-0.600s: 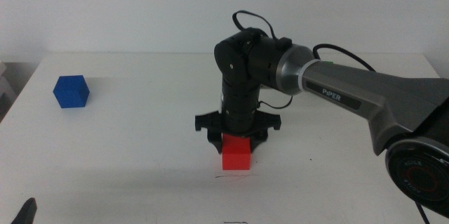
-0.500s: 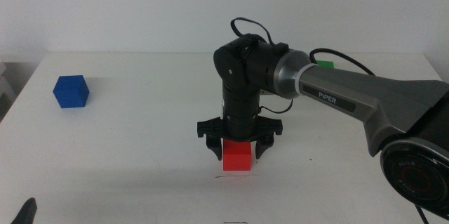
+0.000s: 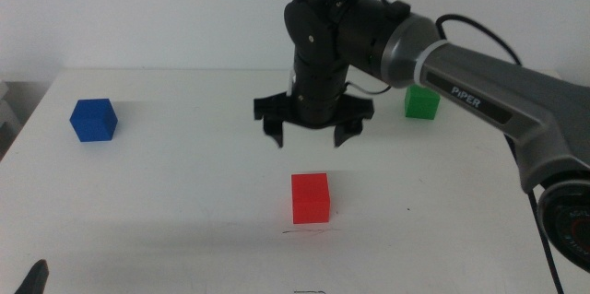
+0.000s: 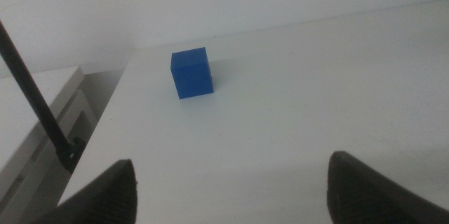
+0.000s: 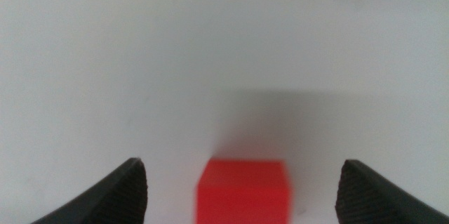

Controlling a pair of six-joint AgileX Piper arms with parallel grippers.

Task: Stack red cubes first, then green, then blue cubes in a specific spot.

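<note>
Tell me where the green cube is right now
In the middle view the green cube sits on the table toward the far right, just behind the right arm, well away from the red cube near the front centre.

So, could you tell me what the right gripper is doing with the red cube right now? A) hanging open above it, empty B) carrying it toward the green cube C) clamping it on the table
A: the right gripper hangs open above the red cube, which sits free on the table.
</note>
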